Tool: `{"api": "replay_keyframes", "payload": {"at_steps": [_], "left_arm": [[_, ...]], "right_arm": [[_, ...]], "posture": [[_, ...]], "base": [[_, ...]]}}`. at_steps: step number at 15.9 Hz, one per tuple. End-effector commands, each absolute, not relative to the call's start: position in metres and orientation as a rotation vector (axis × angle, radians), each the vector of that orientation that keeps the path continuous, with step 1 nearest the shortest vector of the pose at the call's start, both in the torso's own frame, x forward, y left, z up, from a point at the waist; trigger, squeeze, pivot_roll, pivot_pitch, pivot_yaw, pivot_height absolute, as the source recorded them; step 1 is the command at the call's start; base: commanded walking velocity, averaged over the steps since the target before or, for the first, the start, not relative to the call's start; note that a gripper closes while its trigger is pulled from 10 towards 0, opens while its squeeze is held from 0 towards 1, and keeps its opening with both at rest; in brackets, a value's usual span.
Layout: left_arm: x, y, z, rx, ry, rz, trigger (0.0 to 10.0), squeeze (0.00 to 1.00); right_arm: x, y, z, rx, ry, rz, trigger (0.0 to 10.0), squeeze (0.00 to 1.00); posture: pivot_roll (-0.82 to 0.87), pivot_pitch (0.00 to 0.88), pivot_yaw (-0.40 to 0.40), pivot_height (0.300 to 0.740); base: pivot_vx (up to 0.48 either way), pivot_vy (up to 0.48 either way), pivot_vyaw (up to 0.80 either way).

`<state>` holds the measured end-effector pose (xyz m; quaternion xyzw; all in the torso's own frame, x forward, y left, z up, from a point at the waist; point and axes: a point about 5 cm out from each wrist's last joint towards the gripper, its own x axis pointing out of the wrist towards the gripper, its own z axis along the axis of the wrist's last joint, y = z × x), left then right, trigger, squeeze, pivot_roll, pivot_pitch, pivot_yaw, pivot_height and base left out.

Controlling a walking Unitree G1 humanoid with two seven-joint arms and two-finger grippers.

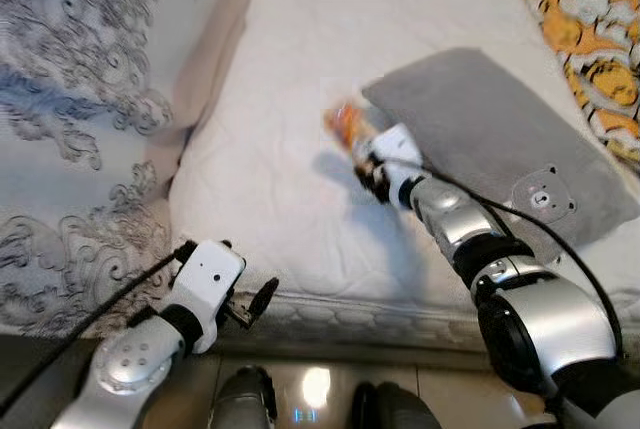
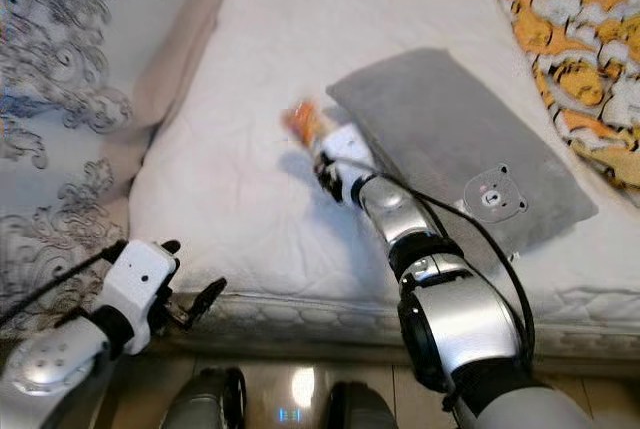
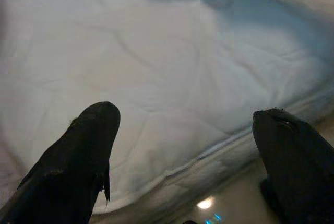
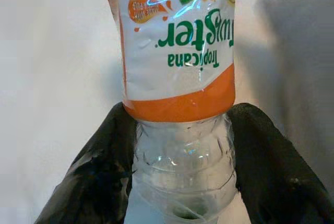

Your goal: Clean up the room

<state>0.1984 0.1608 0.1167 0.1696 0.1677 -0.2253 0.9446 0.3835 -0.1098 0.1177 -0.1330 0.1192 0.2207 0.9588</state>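
The right gripper (image 4: pixel 180 182) grasps an empty plastic bottle (image 4: pixel 177 51) by its clear end, one black finger on each side. The bottle is held above the white bed (image 1: pixel 290 149), just at 9 o'clock of the grey pillow (image 1: pixel 500 139). The risk is a slip: the thin wall is smooth and may buckle, so the bottle can pop out during lifting and roll away. The left gripper (image 3: pixel 182 145) hangs released near the mattress edge, at 7 o'clock of the bottle.
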Motion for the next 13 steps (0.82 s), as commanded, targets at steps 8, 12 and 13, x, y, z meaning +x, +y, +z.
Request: {"api": "replay_keyframes", "payload": {"at_steps": [8, 12, 13], "left_arm": [[0.220, 0.156, 0.118, 0.268, 0.193, -0.239, 10.0, 0.23], [0.222, 0.156, 0.110, 0.190, 0.222, -0.290, 10.0, 0.00], [0.222, 0.156, 0.110, 0.190, 0.222, -0.290, 10.0, 0.00]], "right_arm": [[0.288, -0.144, 0.113, 0.064, -0.059, 0.215, 10.0, 0.00], [0.243, -0.152, 0.106, 0.018, 0.035, 0.170, 10.0, 0.00], [0.243, -0.152, 0.106, 0.018, 0.035, 0.170, 10.0, 0.00]], "posture": [[0.03, 0.000, 0.040, 0.740], [-0.02, 0.000, 0.069, 0.740], [-0.02, 0.000, 0.069, 0.740]], "base": [[0.000, 0.000, 0.10], [0.000, 0.000, 0.80], [0.000, 0.000, 0.80]]}}
